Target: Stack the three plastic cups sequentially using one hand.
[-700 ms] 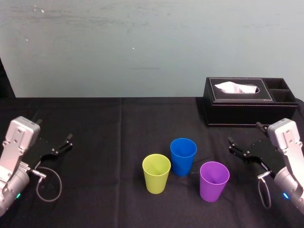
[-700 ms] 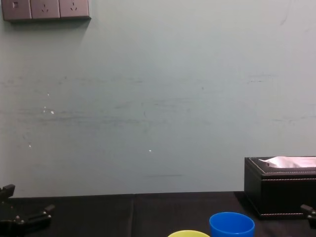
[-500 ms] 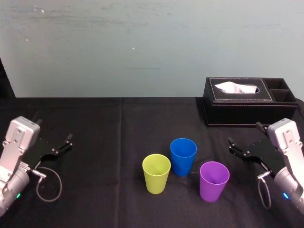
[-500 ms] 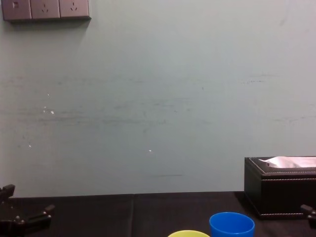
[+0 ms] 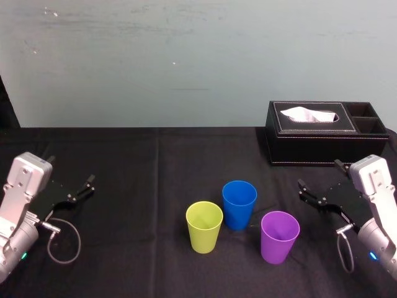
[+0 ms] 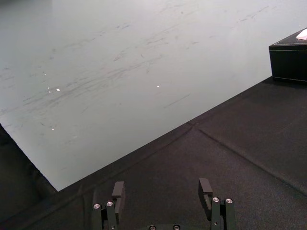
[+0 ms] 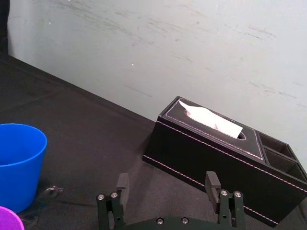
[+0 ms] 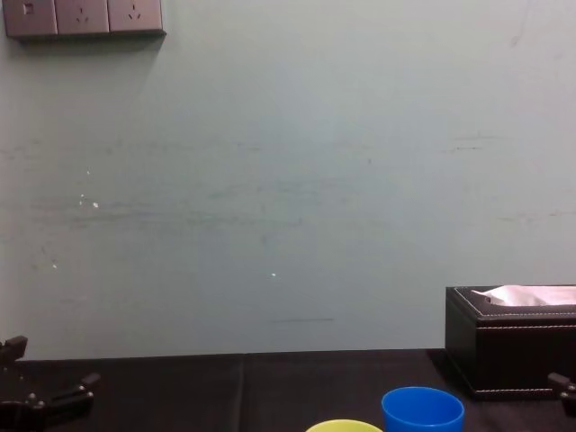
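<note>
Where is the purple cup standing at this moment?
In the head view, the purple cup stands upright right of centre on the black cloth, beside the blue cup and nearer the robot; the right gripper hangs apart from it, farther right.

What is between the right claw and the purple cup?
Nothing but bare black tablecloth, seen in the head view: the open right claw sits apart from the purple cup.
</note>
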{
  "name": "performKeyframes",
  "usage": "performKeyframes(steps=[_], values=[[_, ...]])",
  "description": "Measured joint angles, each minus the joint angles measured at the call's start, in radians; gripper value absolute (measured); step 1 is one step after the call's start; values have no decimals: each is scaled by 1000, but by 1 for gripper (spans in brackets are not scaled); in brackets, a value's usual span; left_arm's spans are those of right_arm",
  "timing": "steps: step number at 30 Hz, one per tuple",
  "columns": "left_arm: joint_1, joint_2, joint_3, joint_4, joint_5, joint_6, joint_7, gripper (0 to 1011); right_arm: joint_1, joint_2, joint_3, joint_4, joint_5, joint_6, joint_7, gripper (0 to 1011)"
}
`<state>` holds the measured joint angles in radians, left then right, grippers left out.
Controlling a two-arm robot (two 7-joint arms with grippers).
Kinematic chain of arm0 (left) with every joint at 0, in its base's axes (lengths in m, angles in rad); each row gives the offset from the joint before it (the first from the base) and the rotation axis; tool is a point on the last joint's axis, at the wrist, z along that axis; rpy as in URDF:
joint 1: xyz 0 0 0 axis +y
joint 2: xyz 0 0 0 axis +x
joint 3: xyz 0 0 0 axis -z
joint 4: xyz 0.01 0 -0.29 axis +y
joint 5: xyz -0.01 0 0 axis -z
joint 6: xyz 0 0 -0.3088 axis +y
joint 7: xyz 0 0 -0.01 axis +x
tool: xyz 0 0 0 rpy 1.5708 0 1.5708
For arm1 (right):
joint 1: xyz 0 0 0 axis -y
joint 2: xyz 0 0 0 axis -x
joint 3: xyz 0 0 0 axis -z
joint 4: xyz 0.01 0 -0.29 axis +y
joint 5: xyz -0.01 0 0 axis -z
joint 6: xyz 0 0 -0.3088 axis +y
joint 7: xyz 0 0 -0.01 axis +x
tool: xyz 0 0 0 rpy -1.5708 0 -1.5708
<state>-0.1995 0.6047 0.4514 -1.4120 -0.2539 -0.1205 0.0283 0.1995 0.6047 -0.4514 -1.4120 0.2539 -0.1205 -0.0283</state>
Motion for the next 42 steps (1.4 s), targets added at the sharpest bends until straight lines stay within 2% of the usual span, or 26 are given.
performKeyframes(steps=[32, 35, 38, 42], values=[[0, 0, 0, 0, 0, 0, 0, 1000, 0, 0, 0, 0, 0, 0, 0, 1004], [0, 0, 0, 0, 0, 0, 0, 1000, -6, -5, 12, -3, 8, -11, 11, 1004], [0, 0, 0, 0, 0, 0, 0, 1000, -29, -8, 36, -22, 38, -33, 29, 1004], [0, 0, 0, 0, 0, 0, 0, 1000, -85, -3, 73, -73, 79, -53, 38, 1004]])
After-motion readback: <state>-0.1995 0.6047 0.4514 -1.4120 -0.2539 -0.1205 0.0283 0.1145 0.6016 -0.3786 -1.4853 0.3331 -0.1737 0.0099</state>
